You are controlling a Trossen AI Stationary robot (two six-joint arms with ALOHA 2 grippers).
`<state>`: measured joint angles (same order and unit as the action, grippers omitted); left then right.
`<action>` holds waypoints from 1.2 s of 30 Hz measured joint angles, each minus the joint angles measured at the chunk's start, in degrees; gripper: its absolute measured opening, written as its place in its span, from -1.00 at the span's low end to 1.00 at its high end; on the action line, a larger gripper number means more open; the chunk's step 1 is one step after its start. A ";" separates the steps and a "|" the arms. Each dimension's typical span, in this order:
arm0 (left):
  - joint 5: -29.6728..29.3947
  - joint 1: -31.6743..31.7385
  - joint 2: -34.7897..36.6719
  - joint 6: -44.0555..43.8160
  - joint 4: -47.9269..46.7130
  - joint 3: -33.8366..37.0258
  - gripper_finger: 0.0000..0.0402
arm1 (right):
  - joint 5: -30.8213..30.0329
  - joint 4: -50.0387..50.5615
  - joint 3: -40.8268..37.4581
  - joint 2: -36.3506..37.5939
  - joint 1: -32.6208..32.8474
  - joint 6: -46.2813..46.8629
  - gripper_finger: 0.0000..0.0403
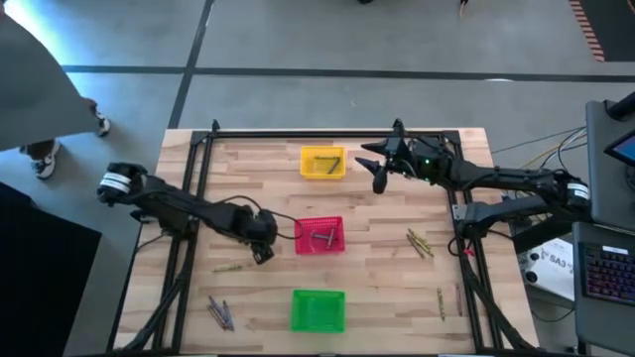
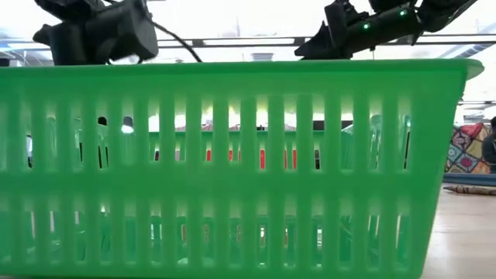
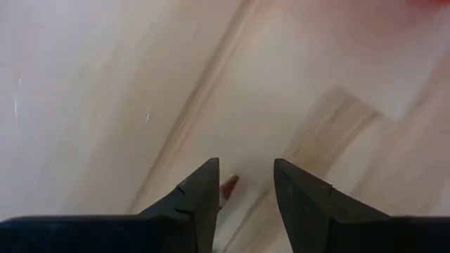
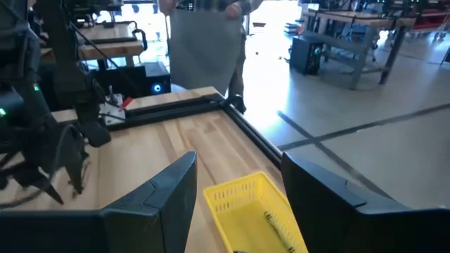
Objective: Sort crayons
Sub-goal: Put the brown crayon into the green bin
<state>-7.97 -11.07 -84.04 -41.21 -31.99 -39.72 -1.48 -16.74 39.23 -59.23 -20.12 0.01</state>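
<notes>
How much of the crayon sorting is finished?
Partly done: the yellow basket and red basket each hold crayons; I can't see any in the green basket. The left pincer hangs open over the table. Loose crayons remain scattered on the wood.

Robotics lab or industrial workshop. Wooden-slat table on black metal frame sits mid-frame in high view, on grey concrete floor with dark taped lines. Keyboard and cabling at right edge of high view. Right wrist view, upper part: more workbenches, computer tower, polished open floor, person standing at table's far edge. Low view, top: ceiling strip lights behind green basket.
</notes>
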 joint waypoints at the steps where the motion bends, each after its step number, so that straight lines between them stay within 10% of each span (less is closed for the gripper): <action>1: 0.18 0.02 -0.76 -0.24 -0.12 0.00 -0.42 | 0.00 -0.02 -0.11 0.03 0.00 -0.03 -0.02; 36: -3.24 2.90 -2.18 2.41 -26.03 -5.85 -0.62 | -0.11 -4.57 0.49 -7.32 -0.02 -0.54 -0.02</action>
<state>-11.20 -8.17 -86.21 -38.80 -58.02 -45.57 -1.58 -21.31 39.72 -66.55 -20.14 -0.53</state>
